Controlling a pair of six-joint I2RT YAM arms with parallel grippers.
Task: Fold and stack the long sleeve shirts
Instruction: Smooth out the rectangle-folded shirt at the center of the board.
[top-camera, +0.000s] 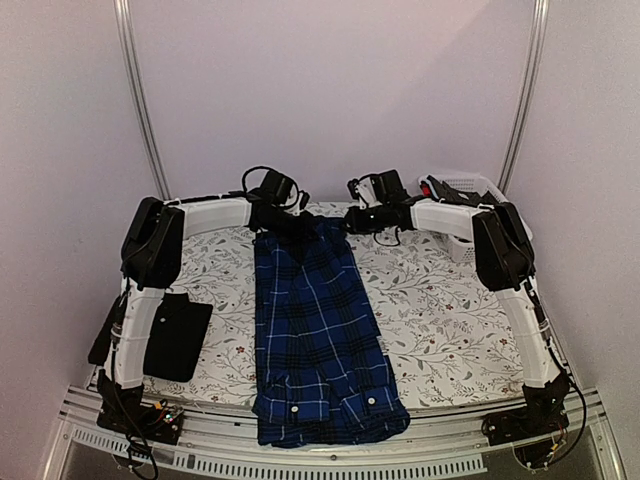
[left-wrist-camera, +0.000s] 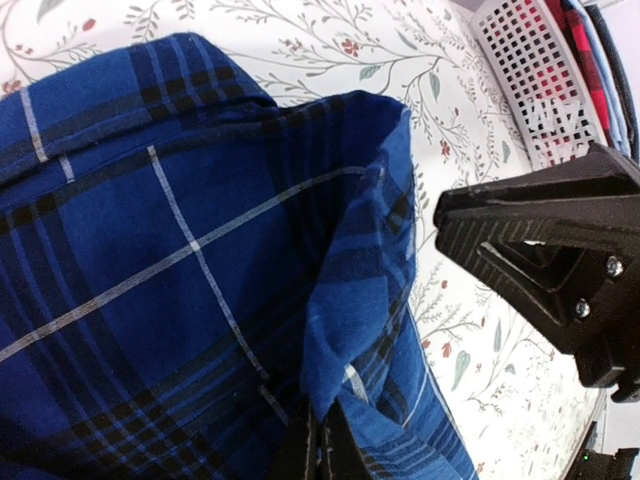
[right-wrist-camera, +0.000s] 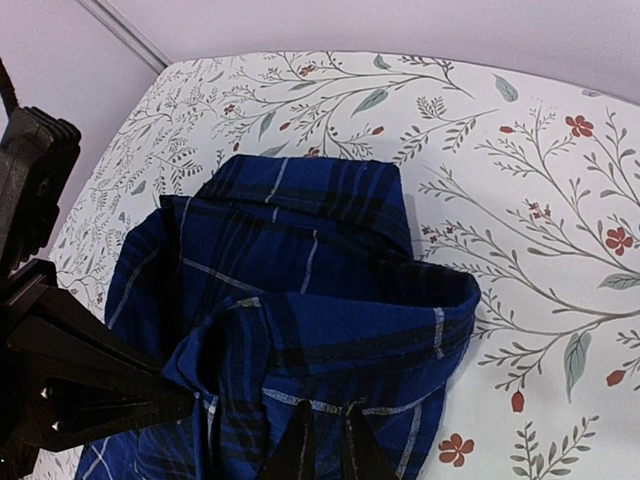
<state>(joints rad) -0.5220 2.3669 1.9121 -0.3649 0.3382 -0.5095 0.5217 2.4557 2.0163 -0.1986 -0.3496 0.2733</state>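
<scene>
The blue plaid shirt (top-camera: 318, 330) lies as a long narrow strip down the middle of the table, its cuffs at the near edge. Its far end is lifted and bunched. My left gripper (top-camera: 282, 222) is shut on a fold of that end, with cloth pinched between its tips (left-wrist-camera: 320, 445). My right gripper (top-camera: 352, 222) is just short of the same end on the right, and its fingers (right-wrist-camera: 325, 430) are nearly shut with no cloth between them. The plain black shirt (top-camera: 178, 335) rests folded flat at the near left, beside the left arm.
A white lattice basket (top-camera: 465, 190) holding red cloth stands at the far right corner, seen close by in the left wrist view (left-wrist-camera: 530, 90). The floral tablecloth (top-camera: 430, 310) covers the table. Metal rails (top-camera: 300, 462) run along the near edge.
</scene>
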